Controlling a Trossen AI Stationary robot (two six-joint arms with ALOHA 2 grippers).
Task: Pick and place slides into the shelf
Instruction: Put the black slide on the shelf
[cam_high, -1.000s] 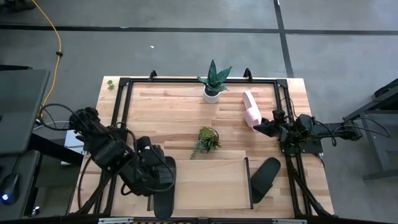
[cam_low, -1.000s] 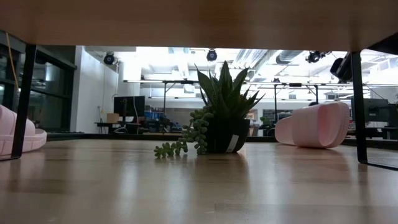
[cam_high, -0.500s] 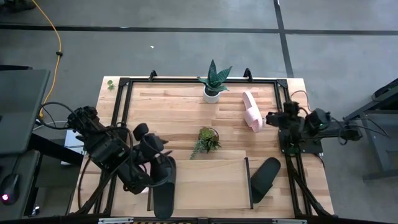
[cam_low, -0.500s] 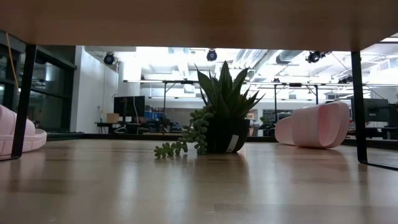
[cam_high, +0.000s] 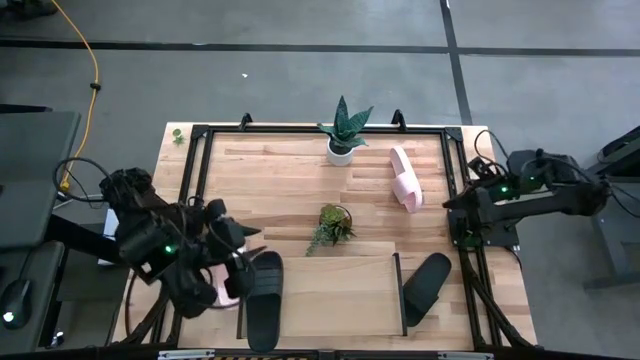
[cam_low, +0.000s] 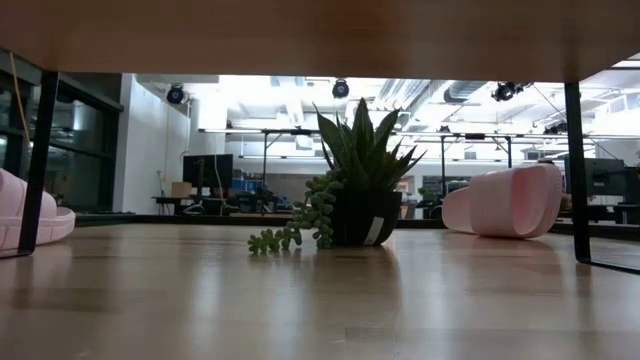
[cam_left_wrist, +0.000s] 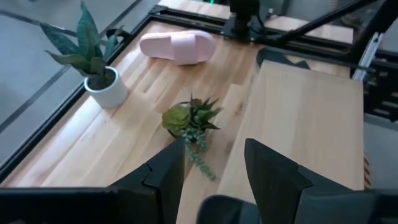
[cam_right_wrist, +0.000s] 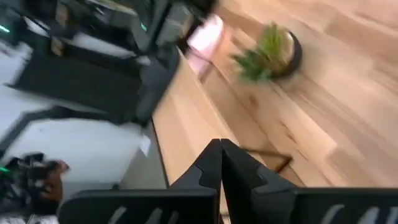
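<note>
A black slide (cam_high: 265, 300) lies on the left end of the shelf (cam_high: 340, 290); its edge (cam_left_wrist: 222, 210) shows just below my left gripper (cam_left_wrist: 214, 168), which hangs open above it, touching nothing. A pink slide (cam_high: 231, 290) lies by the shelf's left side, half hidden under my left arm. Another black slide (cam_high: 428, 288) lies on the table outside the shelf's right panel. A second pink slide (cam_high: 404, 178) rests on its side at the far right of the table. My right gripper (cam_high: 448, 204) is shut, raised near the right edge.
A white-potted spiky plant (cam_high: 343, 135) stands at the far edge. A small trailing plant (cam_high: 333, 225) sits mid-table, just beyond the shelf. A black frame (cam_high: 200, 150) borders the tabletop. Bare wood lies between the plants and the left frame.
My left gripper has risen off the black slide on the shelf, shifted a little toward the far edge and tipped upward, staying open. My right gripper, shut throughout, has drawn back from the far pink slide toward the right edge and gone up. The slides lie where they were.
</note>
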